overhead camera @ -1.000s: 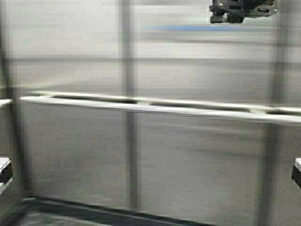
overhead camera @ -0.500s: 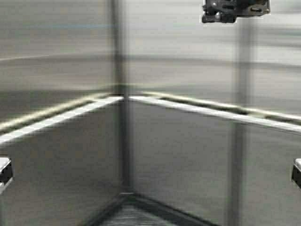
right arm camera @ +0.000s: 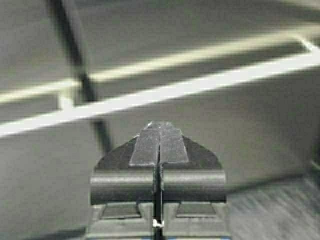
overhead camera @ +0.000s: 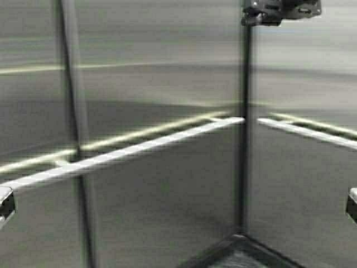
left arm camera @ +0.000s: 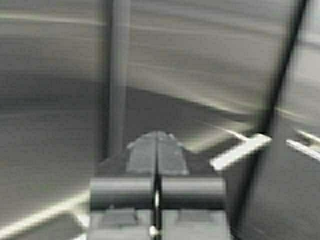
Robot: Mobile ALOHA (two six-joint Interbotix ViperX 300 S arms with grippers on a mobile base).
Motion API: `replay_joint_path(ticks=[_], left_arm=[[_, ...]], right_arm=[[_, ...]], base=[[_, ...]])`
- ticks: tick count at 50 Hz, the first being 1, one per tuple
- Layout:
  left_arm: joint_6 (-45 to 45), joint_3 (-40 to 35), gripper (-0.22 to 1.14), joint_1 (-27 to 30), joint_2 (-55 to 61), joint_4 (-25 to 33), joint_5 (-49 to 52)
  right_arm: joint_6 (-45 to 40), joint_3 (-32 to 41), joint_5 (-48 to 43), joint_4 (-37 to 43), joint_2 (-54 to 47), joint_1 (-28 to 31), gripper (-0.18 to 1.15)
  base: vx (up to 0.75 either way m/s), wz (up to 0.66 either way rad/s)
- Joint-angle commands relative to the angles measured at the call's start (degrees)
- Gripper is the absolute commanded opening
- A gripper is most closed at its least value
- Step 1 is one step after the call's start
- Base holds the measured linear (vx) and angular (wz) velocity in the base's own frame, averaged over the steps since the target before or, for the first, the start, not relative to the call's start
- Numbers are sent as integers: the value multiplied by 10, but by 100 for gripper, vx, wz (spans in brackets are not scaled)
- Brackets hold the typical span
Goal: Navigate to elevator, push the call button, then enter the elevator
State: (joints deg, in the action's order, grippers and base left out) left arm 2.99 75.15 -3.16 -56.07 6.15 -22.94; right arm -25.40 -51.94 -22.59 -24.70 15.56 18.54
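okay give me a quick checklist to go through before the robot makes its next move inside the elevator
1. Inside the elevator: ok, steel wall panels fill the high view.
2. Room ahead of the base: not ok, the cab corner and handrail are straight ahead.
3. Left gripper shut and empty: ok.
4. Right gripper shut and empty: ok.
5. Doors unobstructed behind: cannot tell, no doors in view.
6. Floor free of obstacles: cannot tell, only a small patch shows.

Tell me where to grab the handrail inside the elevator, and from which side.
Grip the handrail on a free stretch between its wall brackets, coming straight from the front. It is a flat horizontal bar standing off the steel wall, so one finger would go above and one below.
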Motion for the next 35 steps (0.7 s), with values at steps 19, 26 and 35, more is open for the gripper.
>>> replay_joint_path(ticks=[19, 26, 35], left_arm=[[-4, -5, 2, 0, 0, -3, -5], [0, -4, 2, 0, 0, -3, -5], [0, -4, 2, 1, 3, -3, -5]], right_arm=[[25, 10, -4, 2, -34, -11, 6], [25, 11, -4, 2, -35, -11, 6], [25, 12, -4, 2, -35, -11, 6]], base=[[6, 49], [5, 41], [5, 43]])
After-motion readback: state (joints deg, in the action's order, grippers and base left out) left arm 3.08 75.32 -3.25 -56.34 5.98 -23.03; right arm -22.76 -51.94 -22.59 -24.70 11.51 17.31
